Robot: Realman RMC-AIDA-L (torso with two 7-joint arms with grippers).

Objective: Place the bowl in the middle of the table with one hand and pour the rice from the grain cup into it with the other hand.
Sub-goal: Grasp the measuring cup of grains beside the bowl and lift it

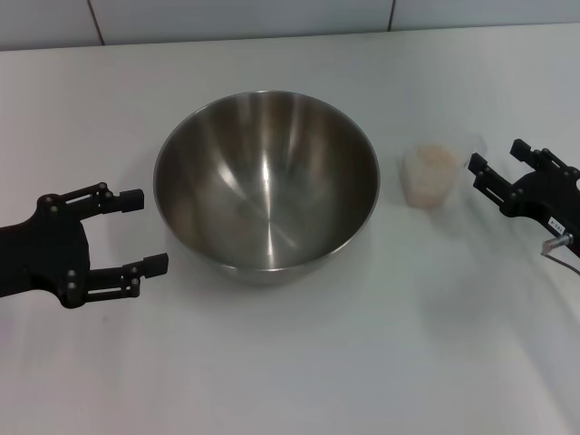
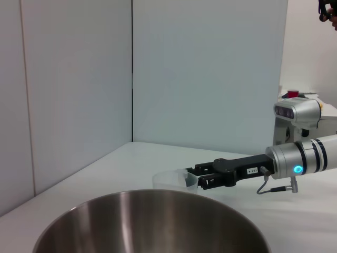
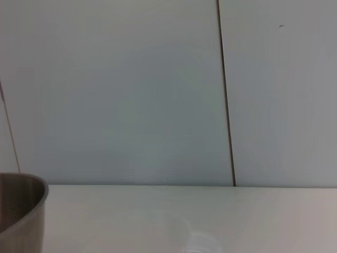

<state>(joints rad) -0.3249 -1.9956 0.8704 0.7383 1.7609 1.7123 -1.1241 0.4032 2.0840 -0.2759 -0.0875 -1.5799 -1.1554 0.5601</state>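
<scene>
Black skeletal claws (image 1: pixel 149 231) (silver forearm, glowing blue ring)

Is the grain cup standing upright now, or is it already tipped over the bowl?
Upright. The grain cup stands on the table beside the bowl, its mouth up and rice inside.

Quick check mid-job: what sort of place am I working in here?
Likely a lab test bench, not a kitchen: plain white table, bare panel walls, and only a steel bowl and grain cup set out.

Empty steel bowl (image 1: pixel 266 181) beside rice-filled grain cup (image 1: pixel 429 176)
</scene>
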